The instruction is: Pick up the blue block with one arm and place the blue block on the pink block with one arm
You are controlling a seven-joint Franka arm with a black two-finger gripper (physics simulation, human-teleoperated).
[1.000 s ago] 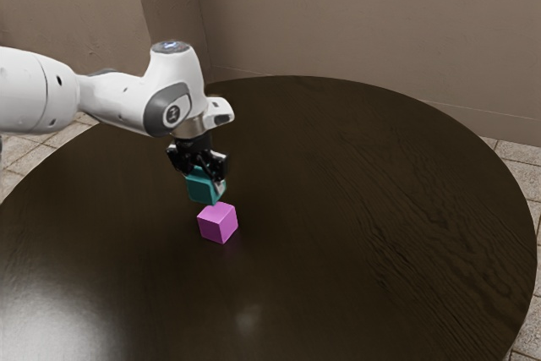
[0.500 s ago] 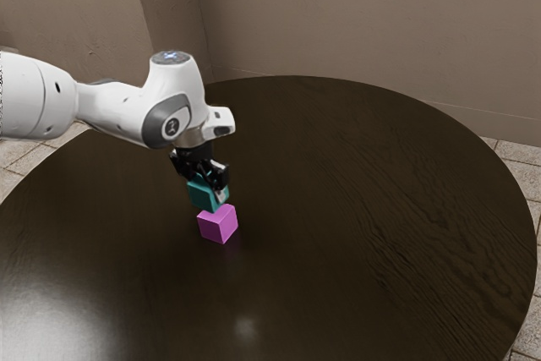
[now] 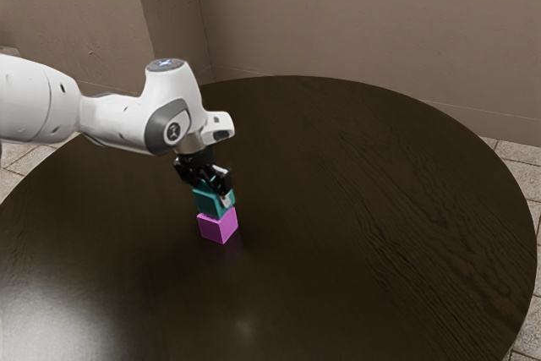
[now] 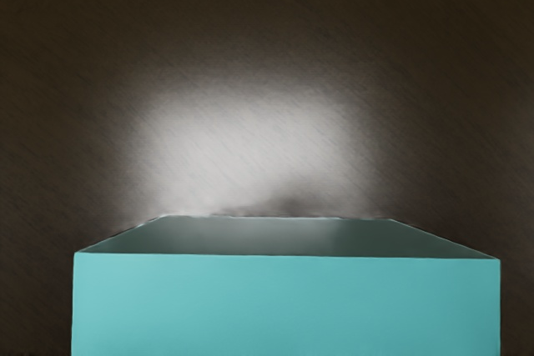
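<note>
– Blue comes first: where is the blue block (image 3: 207,206)?
– Directly beneath the end effector (image 3: 215,194), between its two black fingers. Both fingers press against its sides, so the end effector is closed on the block, gripping its upper part.
– And the pink block (image 3: 217,228)?
– Also straight below the end effector, under the blue block. In the exterior view the blue block's underside meets the pink block's top with no gap to be seen, so the two stand as a small stack. Whether their edges line up exactly cannot be told.
– What carries them?
– A dark, round wooden tabletop (image 3: 380,209). The pink block sits on it, below the end effector.
– What does the wrist view add?
– The blue block (image 4: 284,306) looms just under the hand, showing its flat top and one side face. Beyond it lies the tabletop (image 4: 92,64), with a pale patch of glare on the wood.
– And the arm?
– The white arm (image 3: 101,116) reaches in from the exterior view's left, its hand pointing down over the stack. A beige wall (image 3: 380,23) stands behind, well away from the end effector.
</note>
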